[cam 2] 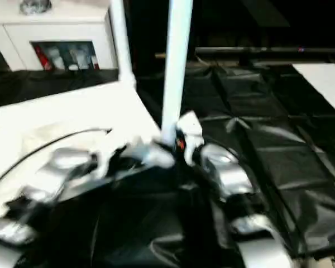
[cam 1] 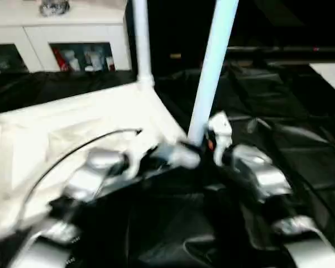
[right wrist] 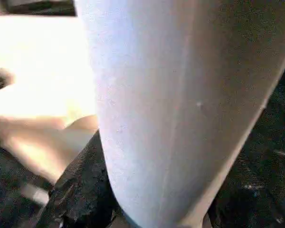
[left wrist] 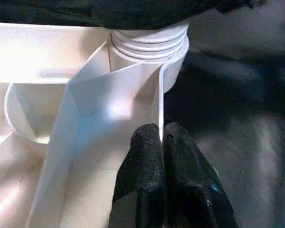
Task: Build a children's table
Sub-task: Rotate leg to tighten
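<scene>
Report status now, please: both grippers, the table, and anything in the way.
Left gripper shut on the tabletop rim. Right gripper around the near leg, grip unclear. Far leg upright in its socket. Nothing blocking.

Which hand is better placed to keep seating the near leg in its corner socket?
The right hand. It sits at the base of the near leg, and its wrist view has that leg close between the fingers. The left hand is shut on the tabletop's rim beside the socket, steadying it.
</scene>
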You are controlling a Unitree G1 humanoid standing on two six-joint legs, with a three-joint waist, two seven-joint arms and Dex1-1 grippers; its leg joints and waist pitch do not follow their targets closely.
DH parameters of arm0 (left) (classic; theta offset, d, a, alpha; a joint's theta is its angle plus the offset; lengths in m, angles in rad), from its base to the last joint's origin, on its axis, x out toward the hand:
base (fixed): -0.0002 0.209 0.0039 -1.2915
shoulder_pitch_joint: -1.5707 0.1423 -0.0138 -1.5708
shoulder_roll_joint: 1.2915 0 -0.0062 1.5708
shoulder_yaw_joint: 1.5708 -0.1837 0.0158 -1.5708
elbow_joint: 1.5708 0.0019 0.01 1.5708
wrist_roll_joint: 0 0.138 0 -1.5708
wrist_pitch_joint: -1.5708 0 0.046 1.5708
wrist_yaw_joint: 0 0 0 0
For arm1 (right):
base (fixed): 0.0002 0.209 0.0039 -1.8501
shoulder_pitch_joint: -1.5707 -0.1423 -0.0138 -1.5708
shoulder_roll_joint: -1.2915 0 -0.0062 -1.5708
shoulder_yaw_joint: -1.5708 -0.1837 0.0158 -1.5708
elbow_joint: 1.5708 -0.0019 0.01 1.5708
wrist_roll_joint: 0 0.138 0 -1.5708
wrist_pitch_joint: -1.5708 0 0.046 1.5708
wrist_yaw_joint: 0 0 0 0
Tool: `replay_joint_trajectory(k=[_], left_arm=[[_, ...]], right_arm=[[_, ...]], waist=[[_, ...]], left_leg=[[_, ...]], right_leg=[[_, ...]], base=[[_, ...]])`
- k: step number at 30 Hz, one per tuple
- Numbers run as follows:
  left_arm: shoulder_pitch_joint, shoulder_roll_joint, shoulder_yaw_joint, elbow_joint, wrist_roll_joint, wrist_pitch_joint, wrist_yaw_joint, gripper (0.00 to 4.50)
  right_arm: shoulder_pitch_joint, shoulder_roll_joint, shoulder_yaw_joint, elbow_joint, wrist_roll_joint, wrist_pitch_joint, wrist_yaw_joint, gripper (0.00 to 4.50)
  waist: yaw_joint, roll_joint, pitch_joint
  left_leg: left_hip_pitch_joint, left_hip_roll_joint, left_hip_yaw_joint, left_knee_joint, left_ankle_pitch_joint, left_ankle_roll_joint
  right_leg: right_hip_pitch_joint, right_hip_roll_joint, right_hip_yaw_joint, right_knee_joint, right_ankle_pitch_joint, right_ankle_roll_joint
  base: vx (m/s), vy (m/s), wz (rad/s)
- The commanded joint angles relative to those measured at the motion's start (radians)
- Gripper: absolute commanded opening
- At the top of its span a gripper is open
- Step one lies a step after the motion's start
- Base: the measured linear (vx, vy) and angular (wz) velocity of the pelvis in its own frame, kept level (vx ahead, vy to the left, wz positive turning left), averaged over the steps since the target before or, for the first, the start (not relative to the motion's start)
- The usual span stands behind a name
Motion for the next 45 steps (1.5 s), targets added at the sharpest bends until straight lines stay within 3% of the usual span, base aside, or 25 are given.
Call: replay_joint_trajectory(k=[1,5,8,11,14,20,31,32,33,34,36,37,40,45], left_arm=[[-0.069,-0.055,0.083,0.036,-0.013,-0.006,0.163,0.00],[-0.126,-0.111,0.095,0.102,0.005,-0.016,0.263,0.00],[-0.131,-0.119,0.078,0.102,0.007,-0.034,0.238,0.00],[-0.108,-0.098,0.063,0.070,-0.001,-0.055,0.175,0.00],[-0.083,-0.076,0.055,0.044,-0.011,-0.065,0.123,0.00],[-0.020,0.002,0.028,-0.018,-0.043,-0.095,-0.036,0.00],[0.054,0.110,-0.009,-0.132,-0.094,-0.077,-0.253,0.00],[0.059,0.117,-0.010,-0.138,-0.098,-0.076,-0.268,0.00],[0.064,0.126,-0.012,-0.146,-0.102,-0.072,-0.286,0.00],[0.072,0.139,-0.014,-0.153,-0.102,-0.070,-0.306,0.00],[0.073,0.142,-0.014,-0.154,-0.102,-0.071,-0.308,0.00],[0.076,0.146,-0.014,-0.159,-0.106,-0.064,-0.314,0.00],[0.083,0.156,-0.014,-0.164,-0.107,-0.065,-0.324,0.00],[0.088,0.160,-0.016,-0.168,-0.107,-0.064,-0.326,0.00]], right_arm=[[0.013,0.076,0.001,0.066,0.014,0.064,-0.082,2.02],[-0.038,0.150,-0.023,0.136,-0.013,0.060,-0.248,2.02],[-0.056,0.176,-0.013,0.146,-0.006,0.025,-0.207,2.02],[-0.051,0.173,-0.013,0.114,0.016,0.033,-0.148,2.71],[-0.042,0.154,-0.008,0.087,0.019,0.041,-0.103,2.81],[-0.009,0.047,0.056,0.010,0.022,0.047,0.116,3.31],[0.040,-0.124,0.141,-0.081,-0.027,0.036,0.353,4.31],[0.043,-0.133,0.144,-0.088,-0.027,0.034,0.367,4.31],[0.046,-0.141,0.145,-0.093,-0.026,0.032,0.379,3.94],[0.048,-0.150,0.146,-0.099,-0.023,0.034,0.390,3.95],[0.049,-0.152,0.146,-0.101,-0.021,0.035,0.394,3.89],[0.051,-0.156,0.148,-0.107,-0.018,0.040,0.401,3.52],[0.054,-0.165,0.150,-0.116,-0.009,0.041,0.417,3.44],[0.061,-0.168,0.147,-0.125,-0.005,0.039,0.428,2.95]], waist=[[-0.001,0.001,-0.070],[-0.003,0.002,-0.075],[-0.001,0.002,-0.075],[-0.001,0.003,-0.073],[-0.008,-0.001,-0.071],[-0.013,0.000,-0.071],[0.005,0.003,-0.068],[0.010,0.003,-0.068],[0.010,0.001,-0.068],[0.010,0.000,-0.068],[0.011,0.002,-0.067],[0.011,0.002,-0.066],[0.012,0.000,-0.067],[0.013,-0.001,-0.069]], left_leg=[[0.022,0.077,-0.040,-0.078,-0.153,0.014],[0.025,0.074,-0.041,-0.075,-0.134,0.016],[0.021,0.076,-0.041,-0.075,-0.133,0.033],[0.023,0.077,-0.040,-0.076,-0.145,0.039],[0.017,0.078,-0.044,-0.079,-0.153,0.049],[0.017,0.079,-0.041,-0.075,-0.138,0.067],[0.026,0.084,-0.038,-0.078,-0.171,0.041],[0.027,0.085,-0.036,-0.077,-0.170,0.038],[0.026,0.085,-0.037,-0.078,-0.167,0.038],[0.022,0.085,-0.039,-0.079,-0.158,0.040],[0.027,0.085,-0.038,-0.080,-0.174,0.037],[0.029,0.084,-0.037,-0.079,-0.185,0.032],[0.025,0.084,-0.039,-0.080,-0.180,0.029],[0.023,0.084,-0.039,-0.078,-0.156,0.039]], right_leg=[[0.042,-0.097,0.053,-0.073,-0.181,-0.246],[0.043,-0.097,0.051,-0.069,-0.139,-0.255],[0.048,-0.099,0.050,-0.067,-0.107,-0.259],[0.047,-0.098,0.049,-0.069,-0.116,-0.260],[0.052,-0.100,0.050,-0.068,-0.128,-0.254],[0.050,-0.099,0.049,-0.068,-0.127,-0.269],[0.041,-0.096,0.050,-0.069,-0.179,-0.266],[0.039,-0.096,0.052,-0.069,-0.175,-0.266],[0.041,-0.096,0.052,-0.069,-0.170,-0.265],[0.044,-0.096,0.051,-0.065,-0.160,-0.262],[0.039,-0.094,0.050,-0.069,-0.181,-0.259],[0.037,-0.096,0.052,-0.071,-0.197,-0.260],[0.040,-0.096,0.052,-0.070,-0.199,-0.255],[0.042,-0.096,0.051,-0.066,-0.164,-0.259]], base=[[0.000,0.000,0.00],[0.000,0.000,0.00],[0.000,0.000,0.00],[0.000,0.000,0.00],[0.000,0.000,0.00],[0.000,0.000,0.00],[0.000,0.000,0.00],[0.000,0.000,0.00],[0.000,0.000,0.00],[0.000,0.000,0.00],[0.000,0.000,0.00],[0.000,0.000,0.00],[0.000,0.000,0.00],[0.000,0.000,0.00]])
